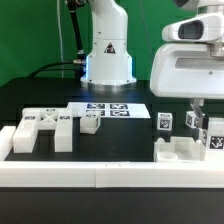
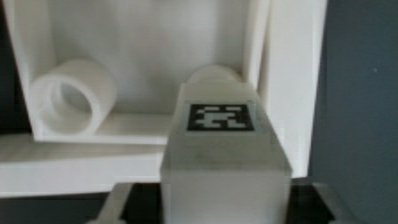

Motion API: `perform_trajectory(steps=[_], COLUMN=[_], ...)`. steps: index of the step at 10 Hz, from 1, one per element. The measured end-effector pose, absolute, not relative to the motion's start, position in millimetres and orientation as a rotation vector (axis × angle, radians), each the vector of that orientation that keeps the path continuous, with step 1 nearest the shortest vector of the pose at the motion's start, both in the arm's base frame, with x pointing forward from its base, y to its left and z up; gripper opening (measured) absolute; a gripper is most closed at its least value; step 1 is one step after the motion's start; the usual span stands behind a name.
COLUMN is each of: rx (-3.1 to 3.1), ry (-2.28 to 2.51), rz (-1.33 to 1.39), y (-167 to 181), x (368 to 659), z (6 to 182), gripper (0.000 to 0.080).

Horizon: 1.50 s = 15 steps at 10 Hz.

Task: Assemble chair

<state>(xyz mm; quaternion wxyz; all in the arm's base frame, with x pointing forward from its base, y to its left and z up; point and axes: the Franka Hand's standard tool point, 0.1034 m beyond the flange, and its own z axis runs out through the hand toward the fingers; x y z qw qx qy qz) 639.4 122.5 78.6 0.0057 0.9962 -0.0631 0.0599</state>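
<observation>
White matte chair post (image 2: pixel 222 160) stands between the jaws of the pincer (image 1: pixel 199 114), near the tabletop's corner at the exterior view's right, beside a holed block (image 2: pixel 71 100). You cannot tell whether the pads grip it. Centre the jaws on its flat sides and close squarely. Labels: only its square black-and-white tag (image 2: pixel 219 118); no readable writing.

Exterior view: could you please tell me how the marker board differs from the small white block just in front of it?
The marker board is thin and lies flat; the small white block is chunky and stands higher. The marker board is wide and carries several tags; the small white block is compact and shows only two tags here. Both are white, bear black-and-white tags and rest on the black table.
</observation>
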Motion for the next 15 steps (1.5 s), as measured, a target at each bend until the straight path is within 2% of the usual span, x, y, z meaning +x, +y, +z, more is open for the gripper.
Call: perform_trajectory(steps=[5, 8, 9, 10, 13, 15], rx=[3.046, 3.031, 3.043, 3.058, 3.104, 3.102], ry=[-0.687, -0.717, -0.665, -0.591, -0.391, -0.413], rz=[0.177, 0.179, 0.182, 0.177, 0.177, 0.164], y=[109.1, 105.1, 105.9, 106.2, 88.4, 84.8], x=[637.3, 637.5, 639.1, 639.1, 623.5, 615.4], z=[78.9, 79.5, 84.0, 90.2, 115.2, 116.2], gripper=[0.0290, 0.0300, 0.0470, 0.0604, 0.0647, 0.0647])
